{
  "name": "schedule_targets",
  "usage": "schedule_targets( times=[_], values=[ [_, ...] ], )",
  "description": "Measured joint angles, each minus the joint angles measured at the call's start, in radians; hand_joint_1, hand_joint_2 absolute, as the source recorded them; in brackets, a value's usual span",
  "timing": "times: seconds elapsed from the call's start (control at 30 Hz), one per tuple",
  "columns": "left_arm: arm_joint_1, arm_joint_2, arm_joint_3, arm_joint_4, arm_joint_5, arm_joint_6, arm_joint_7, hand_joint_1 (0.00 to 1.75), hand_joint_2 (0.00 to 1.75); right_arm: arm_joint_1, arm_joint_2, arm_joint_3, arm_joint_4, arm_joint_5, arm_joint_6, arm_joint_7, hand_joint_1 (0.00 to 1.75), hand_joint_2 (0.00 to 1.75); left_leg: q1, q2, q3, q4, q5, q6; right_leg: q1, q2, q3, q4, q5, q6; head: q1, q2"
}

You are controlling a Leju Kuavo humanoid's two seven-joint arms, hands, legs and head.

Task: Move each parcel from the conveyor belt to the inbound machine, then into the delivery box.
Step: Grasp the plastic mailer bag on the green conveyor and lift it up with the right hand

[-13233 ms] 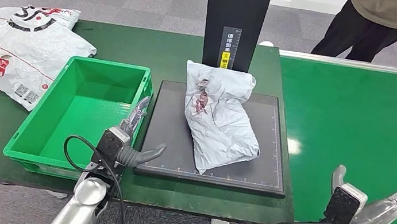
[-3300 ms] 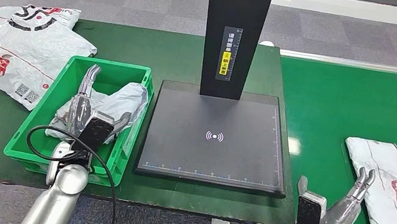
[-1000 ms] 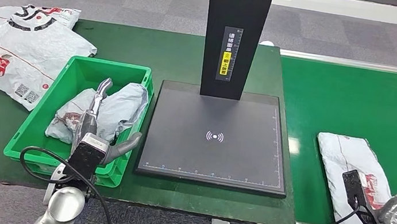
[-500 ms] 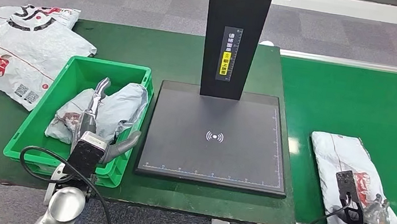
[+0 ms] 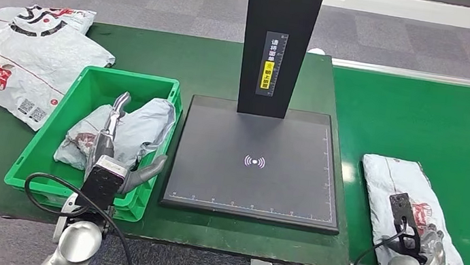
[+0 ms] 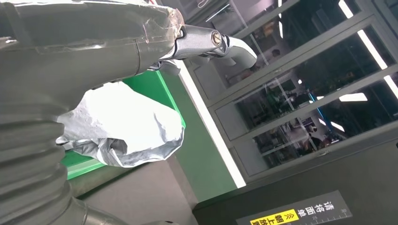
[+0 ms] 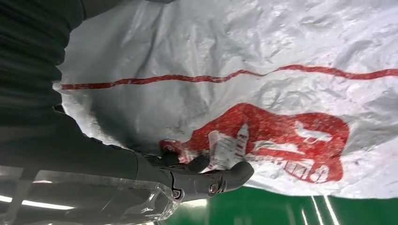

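A crinkled white plastic parcel (image 5: 407, 213) with a red print lies on the green conveyor belt (image 5: 439, 125), just right of the flat black scanner pad (image 5: 256, 163). The right hand (image 5: 424, 250) rests on the parcel's near end, fingers open and extended against the film (a firm grasp cannot be told). Left of the pad, a rumpled grey parcel (image 5: 132, 134) sits in the green plastic box (image 5: 89, 96); the left hand (image 5: 113, 147) hovers over it, fingers released and spread.
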Motion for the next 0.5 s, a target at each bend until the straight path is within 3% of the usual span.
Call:
schedule_targets(
  times=[0.47, 0.5],
  values=[
    [0.008, 0.002, 0.0, -0.009, 0.001, 0.009, 0.0, 0.0, 1.75, -0.028, 0.001, 0.021, 0.055, -0.005, 0.006, 0.006, 0.0, 1.75, 0.0, -0.001, 0.0, 0.0, 0.0, 0.0, 0.0, -0.001, 0.001, 0.0, 0.0, 0.0, 0.0, 0.0],
    [0.008, 0.002, 0.0, -0.009, 0.001, 0.009, 0.0, 0.0, 1.75, -0.029, 0.001, 0.022, 0.057, -0.005, 0.006, 0.006, 0.44, 1.75, 0.0, -0.001, 0.0, 0.0, 0.0, 0.0, 0.0, -0.001, 0.001, 0.0, 0.0, 0.0, 0.0, 0.0]
  ],
)
